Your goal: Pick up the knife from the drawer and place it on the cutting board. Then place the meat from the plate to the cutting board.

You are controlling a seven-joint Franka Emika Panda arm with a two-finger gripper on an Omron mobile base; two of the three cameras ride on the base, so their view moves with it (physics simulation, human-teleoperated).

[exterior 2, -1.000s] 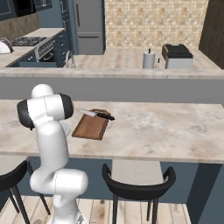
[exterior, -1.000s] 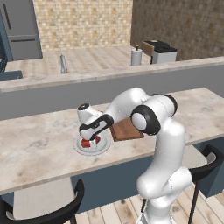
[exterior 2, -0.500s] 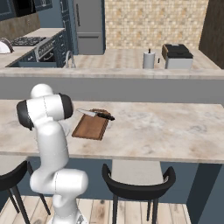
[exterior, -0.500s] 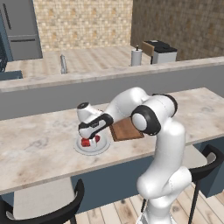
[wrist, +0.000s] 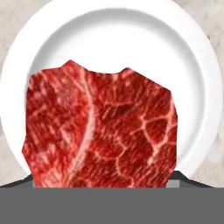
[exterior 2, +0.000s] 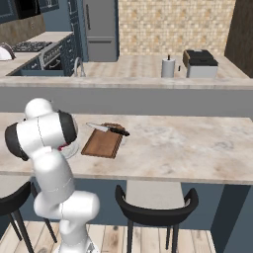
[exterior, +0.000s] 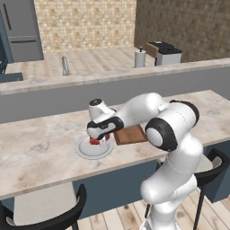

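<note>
The meat (wrist: 100, 127) is held above the plate (exterior: 85, 152), and the gripper (exterior: 95, 140) has risen with it, jaws spread wide around it. The knife (exterior 2: 107, 129) rests across the cutting board's (exterior 2: 102, 144) far end.

Paper towel roll (exterior 2: 168, 67) beside toaster (exterior 2: 200, 63) on back counter; 2 dark stools (exterior 2: 155, 207) below.

You are looking at frames with nothing readable — no text, label, brand, number or sign is showing on any surface or appliance in any of the three views.
</note>
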